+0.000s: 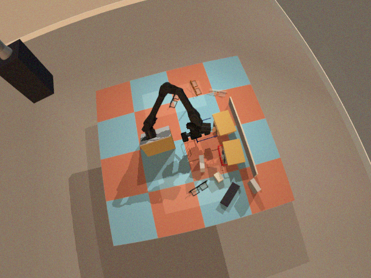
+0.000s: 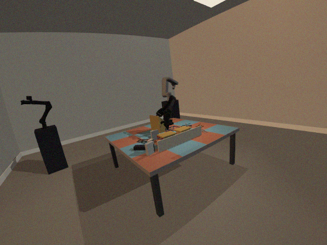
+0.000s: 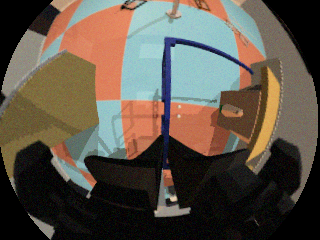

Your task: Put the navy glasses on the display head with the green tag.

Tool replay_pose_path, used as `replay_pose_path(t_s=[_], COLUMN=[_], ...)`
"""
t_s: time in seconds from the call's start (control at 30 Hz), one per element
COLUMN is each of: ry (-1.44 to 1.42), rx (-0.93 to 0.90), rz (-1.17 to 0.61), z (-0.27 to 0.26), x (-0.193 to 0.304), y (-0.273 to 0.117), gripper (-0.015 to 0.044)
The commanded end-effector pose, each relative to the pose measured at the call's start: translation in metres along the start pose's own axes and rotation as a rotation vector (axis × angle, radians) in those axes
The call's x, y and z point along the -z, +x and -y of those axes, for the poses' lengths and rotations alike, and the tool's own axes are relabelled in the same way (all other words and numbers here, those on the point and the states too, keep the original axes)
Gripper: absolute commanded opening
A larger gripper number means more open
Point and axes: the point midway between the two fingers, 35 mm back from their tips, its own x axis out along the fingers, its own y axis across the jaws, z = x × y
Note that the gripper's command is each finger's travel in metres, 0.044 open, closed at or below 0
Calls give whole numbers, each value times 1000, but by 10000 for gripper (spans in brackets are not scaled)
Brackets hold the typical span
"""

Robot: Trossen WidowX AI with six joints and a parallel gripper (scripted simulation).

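Observation:
My gripper [image 1: 196, 132] [image 2: 167, 128] [image 3: 164, 137] is shut on the front frame of the navy glasses [image 1: 206, 139] [image 3: 167, 75]. They hang above the table, temples pointing toward the yellow-topped heads. One temple shows in the wrist view, reaching to the near head; the other is hidden there. That head [image 1: 224, 122] [image 2: 182, 129] [image 3: 240, 100] has a brown face with a protruding nose and wears no glasses. A small greenish spot shows beside its nose; I cannot tell whether it is the tag. The other head [image 1: 233, 152] [image 2: 166, 135] has red glasses [image 1: 220, 155] at its face.
A long low wall [image 1: 243, 136] [image 2: 179, 139] stands behind the heads. A yellow-sided panel [image 1: 157, 146] [image 3: 55, 100] stands by the arm's base. Grey [image 1: 202, 163], cream [image 1: 218, 177] and dark [image 1: 229, 194] blocks and black glasses [image 1: 199, 188] lie near the red-glasses head.

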Motion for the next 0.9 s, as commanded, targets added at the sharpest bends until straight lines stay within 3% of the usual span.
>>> replay_pose_path(t_s=[0.0,0.87], ry=[4,3], rx=[1,2], rz=[6,7], z=[8,47], x=[-1,-2], y=[0,1], gripper=[0,0])
